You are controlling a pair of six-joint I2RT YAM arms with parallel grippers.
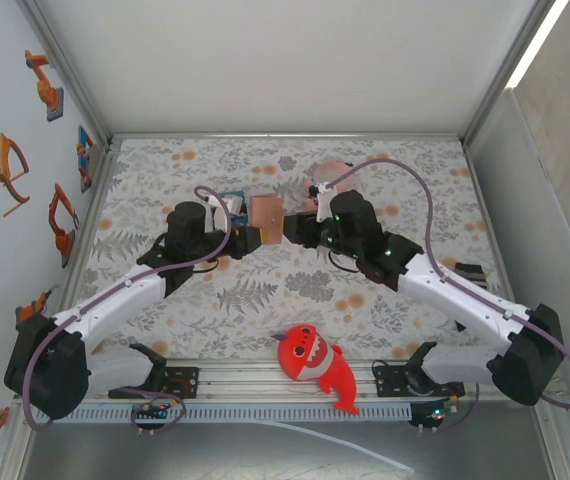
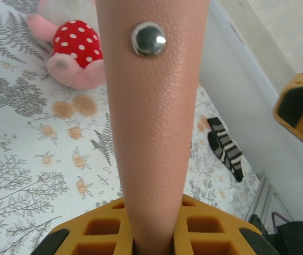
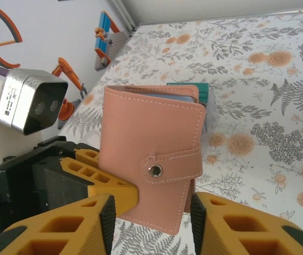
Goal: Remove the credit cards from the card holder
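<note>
The card holder (image 3: 149, 159) is a tan-pink wallet, held upright above the table with its tab snapped shut. My left gripper (image 2: 151, 228) is shut on its edge, and its orange fingers (image 3: 111, 183) pinch the wallet from the left. My right gripper (image 3: 151, 218) is open, its pads flanking the wallet's lower corner with a small gap on each side. Blue-grey inner edges (image 3: 181, 97) show at the wallet's top; the credit cards cannot be made out. From above, the card holder (image 1: 265, 216) hangs between the left gripper (image 1: 246, 238) and the right gripper (image 1: 290, 230).
A teal block (image 3: 205, 98) lies on the floral cloth behind the wallet. A pink plush with a red dotted patch (image 2: 74, 53) sits at the back, a red shark plush (image 1: 313, 365) near the front rail, and a striped dark item (image 2: 226, 149) by the right wall.
</note>
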